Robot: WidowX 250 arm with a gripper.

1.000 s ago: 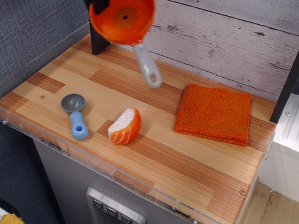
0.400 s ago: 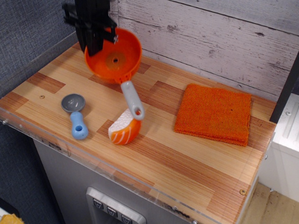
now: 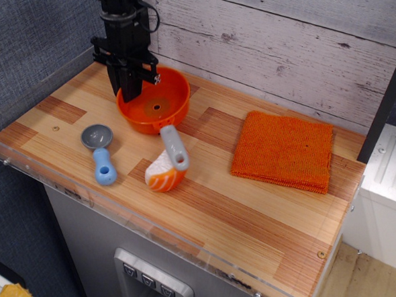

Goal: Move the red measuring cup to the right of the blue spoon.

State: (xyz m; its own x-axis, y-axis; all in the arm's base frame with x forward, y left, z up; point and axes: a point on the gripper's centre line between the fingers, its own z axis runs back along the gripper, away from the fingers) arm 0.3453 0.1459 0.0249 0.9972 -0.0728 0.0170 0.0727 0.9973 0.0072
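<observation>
The red measuring cup (image 3: 157, 105) is a round orange-red bowl low over the wooden table, right of and behind the blue spoon. Its grey handle (image 3: 173, 147) points toward the front and lies over the sushi piece. My black gripper (image 3: 129, 90) comes down from above and is shut on the cup's left rim. The blue spoon (image 3: 99, 152) lies flat at the front left, with its grey bowl toward the back and its light-blue handle toward the front.
An orange-white sushi piece (image 3: 161, 173) sits under the handle's end. A folded orange cloth (image 3: 283, 150) lies at the right. The wooden table (image 3: 234, 218) has a clear plastic rim. A plank wall stands behind.
The gripper has brought the cup down and forward from high up to table level. The cup has levelled out and its handle now rests over the sushi piece.
</observation>
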